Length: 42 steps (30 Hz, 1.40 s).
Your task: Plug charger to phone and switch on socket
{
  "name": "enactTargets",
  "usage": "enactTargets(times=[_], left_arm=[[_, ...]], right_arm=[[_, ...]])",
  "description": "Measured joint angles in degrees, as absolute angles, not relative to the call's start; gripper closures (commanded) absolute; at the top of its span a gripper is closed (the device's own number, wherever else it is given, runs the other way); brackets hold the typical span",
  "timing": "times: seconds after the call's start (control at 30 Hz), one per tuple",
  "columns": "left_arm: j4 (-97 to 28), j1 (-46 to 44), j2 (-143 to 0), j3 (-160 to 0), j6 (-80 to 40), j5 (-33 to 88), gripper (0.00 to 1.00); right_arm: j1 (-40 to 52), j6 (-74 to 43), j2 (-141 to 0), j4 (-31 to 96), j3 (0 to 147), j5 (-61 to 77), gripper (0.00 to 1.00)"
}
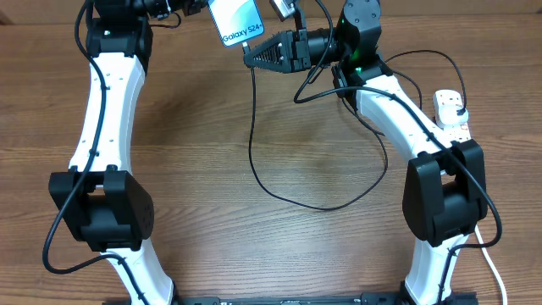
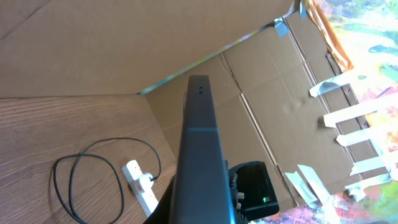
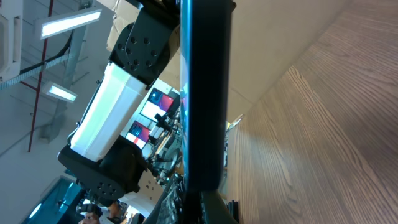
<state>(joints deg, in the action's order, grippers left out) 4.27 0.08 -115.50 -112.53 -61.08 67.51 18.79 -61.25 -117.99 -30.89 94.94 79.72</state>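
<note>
So the slim blue-screened Galaxy smartphone is sitting at the far middle, with the left claw clamping it. Just right of it, the right claw is pinching the thin black charger cable, which is looping to the white power strip on the right.

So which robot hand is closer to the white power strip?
Right. The right gripper sits mid-table, well left of the socket; the left gripper is even farther left, past the phone.
</note>
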Motion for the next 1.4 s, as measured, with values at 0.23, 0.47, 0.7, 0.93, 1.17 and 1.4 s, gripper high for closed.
enactTargets(times=[0.23, 0.47, 0.7, 0.93, 1.17, 1.4], left_arm=[[4.3, 0.1, -115.5, -112.5, -61.1, 68.0, 0.96], [4.3, 0.1, -115.5, -112.5, -61.1, 69.1, 0.96], [4.3, 0.1, -115.5, -112.5, -61.1, 69.5, 0.96], [4.3, 0.1, -115.5, -112.5, -61.1, 69.5, 0.96], [4.3, 0.1, -115.5, -112.5, -61.1, 69.5, 0.96], [4.3, 0.1, -115.5, -112.5, -61.3, 69.4, 0.96]], right_arm=[[18.8, -61.3, -118.0, -30.9, 94.9, 79.7, 0.96], [18.8, -61.3, -118.0, -30.9, 94.9, 80.3, 0.96], [18.8, -61.3, -118.0, -30.9, 94.9, 80.6, 0.96], [18.8, -61.3, -118.0, -30.9, 94.9, 80.6, 0.96], [18.8, -61.3, -118.0, -32.8, 94.9, 80.6, 0.96], [18.8, -61.3, -118.0, -32.9, 94.9, 80.6, 0.96]])
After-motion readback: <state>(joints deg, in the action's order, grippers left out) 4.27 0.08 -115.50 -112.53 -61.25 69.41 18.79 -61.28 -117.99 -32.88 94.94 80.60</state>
